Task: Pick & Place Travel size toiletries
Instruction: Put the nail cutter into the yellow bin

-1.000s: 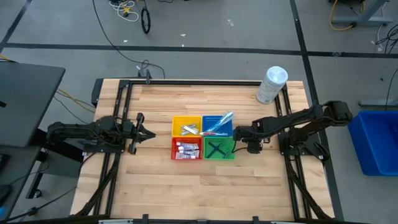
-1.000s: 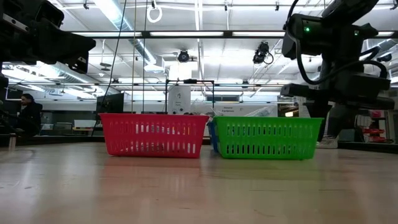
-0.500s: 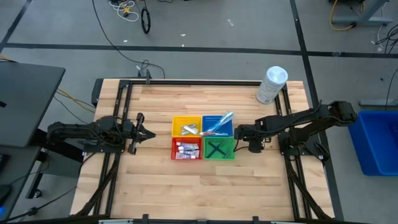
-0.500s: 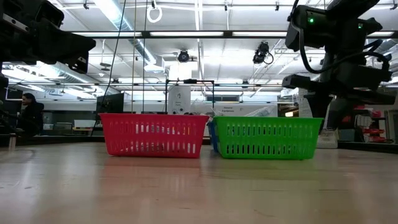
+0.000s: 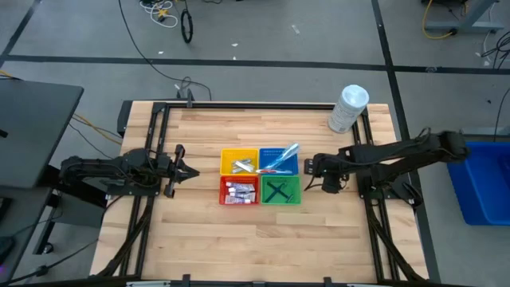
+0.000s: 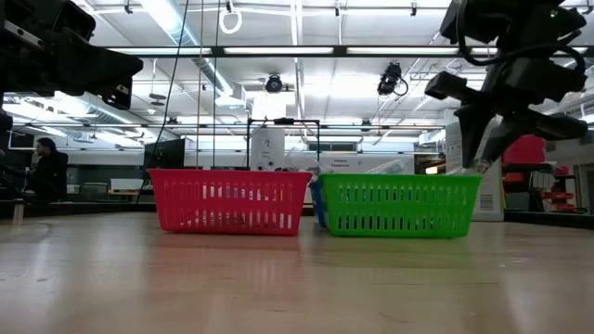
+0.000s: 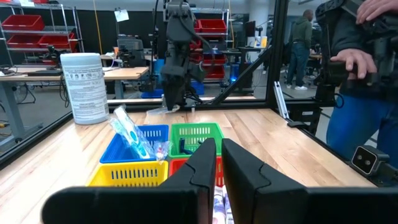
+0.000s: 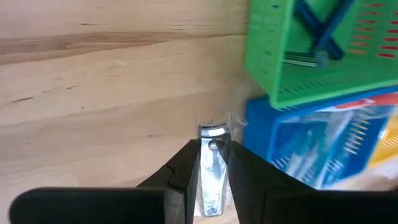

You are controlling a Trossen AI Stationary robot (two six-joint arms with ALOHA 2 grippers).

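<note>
Right gripper (image 8: 213, 163) is grasping a silvery packet (image 8: 212, 168)
It's hovering just right of the baskets (image 5: 280, 191); left gripper (image 5: 194, 173) is sitting clenched, well left of them.

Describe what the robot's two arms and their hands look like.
Both arms are dark, almost black, jointed in slim segments. The left hand and right hand each end in two flat, tapering dark fingers. The right arm's upper housing looks blocky in the low view.

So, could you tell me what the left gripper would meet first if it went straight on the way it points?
Probably the right arm: the left gripper, shut, points over the baskets towards it.
</note>
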